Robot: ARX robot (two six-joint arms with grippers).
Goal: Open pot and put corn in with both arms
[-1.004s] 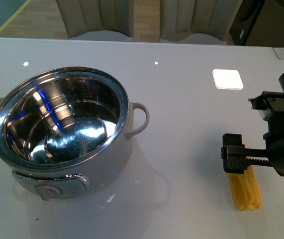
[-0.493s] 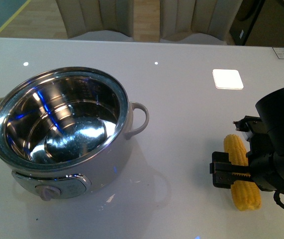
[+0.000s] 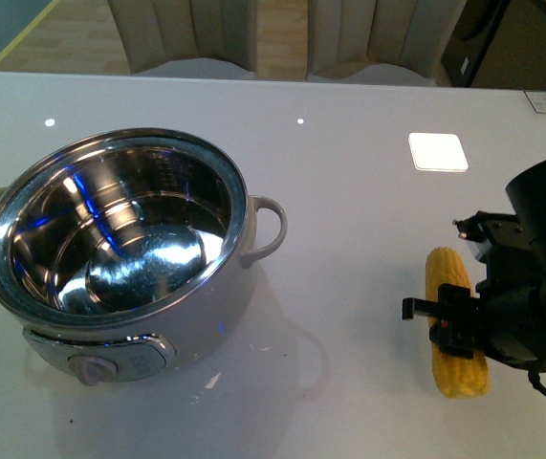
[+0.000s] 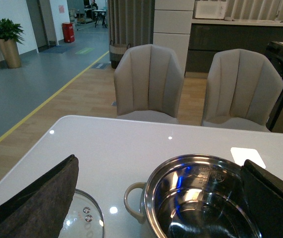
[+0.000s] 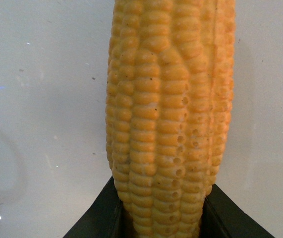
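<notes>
The cream-white pot [image 3: 227, 304] stands open at the left of the table, its steel inside bare. Its glass lid [image 4: 84, 218] lies flat on the table beside it. The yellow corn [image 3: 444, 273] lies lengthwise at the right, close to the tabletop. My right gripper [image 3: 452, 333] is shut across its middle. In the right wrist view the corn [image 5: 171, 114] runs down the middle of the frame, with a black finger [image 5: 101, 215] pressed to each side. My left gripper [image 4: 153, 213] is open held back from the pot, nothing between its pads [image 4: 37, 203]. The left arm is out of the front view.
Two beige chairs [image 3: 186, 33] stand beyond the table's far edge. A bright white square [image 3: 438, 151] shows on the tabletop behind the right arm. White tabletop [image 3: 349, 287] lies between the pot's loop handle [image 3: 271, 229] and the corn.
My right gripper came down over the corn and closed on its middle. The corn has shifted slightly left. The pot has not moved.
</notes>
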